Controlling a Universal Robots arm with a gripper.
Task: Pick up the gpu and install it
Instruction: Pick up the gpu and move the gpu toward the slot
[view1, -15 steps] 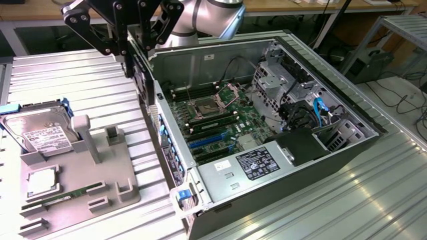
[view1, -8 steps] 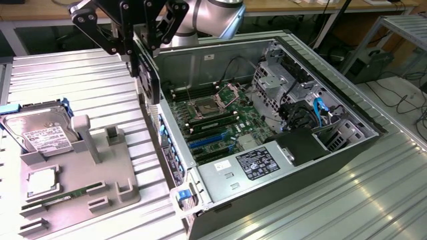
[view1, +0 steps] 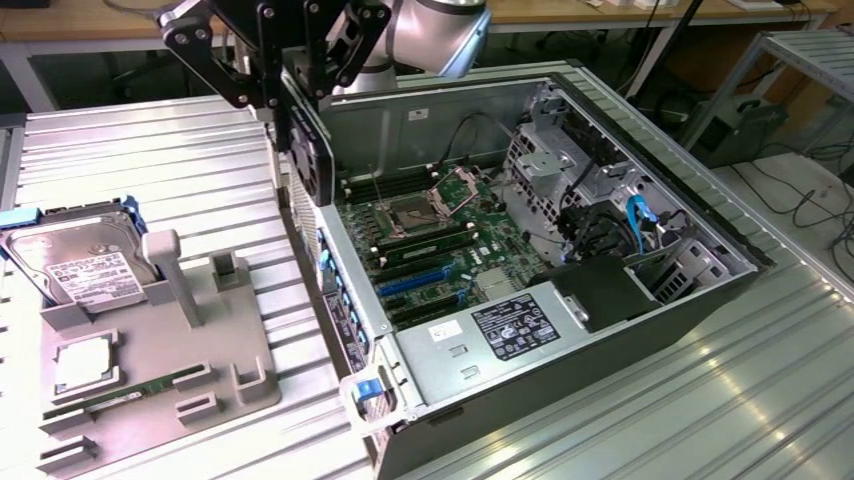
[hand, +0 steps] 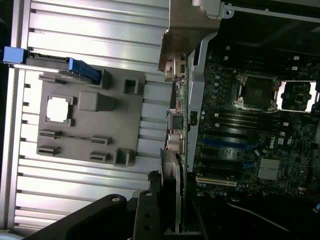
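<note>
The gpu (view1: 310, 150) hangs on edge from my gripper (view1: 291, 95), a dark flat card held upright over the left wall of the open computer case (view1: 694, 290). My gripper is shut on the card's upper edge. In the wrist view the gpu (hand: 176, 130) appears edge-on, with its pale metal bracket (hand: 187, 30) at the far end and my gripper (hand: 170, 205) clamped around it. The card sits beside the case wall, apart from the motherboard (view1: 441, 240) and its blue expansion slots (view1: 414, 282).
A grey parts fixture (view1: 200, 350) lies at the exterior view's left, holding a silver hard drive (view1: 83, 262), a processor (view1: 87, 362) and a green memory stick (view1: 127, 397). Inside the case are the power supply (view1: 514, 325), drive cages (view1: 561, 160) and cables. The ribbed metal table (view1: 721, 400) surrounds everything.
</note>
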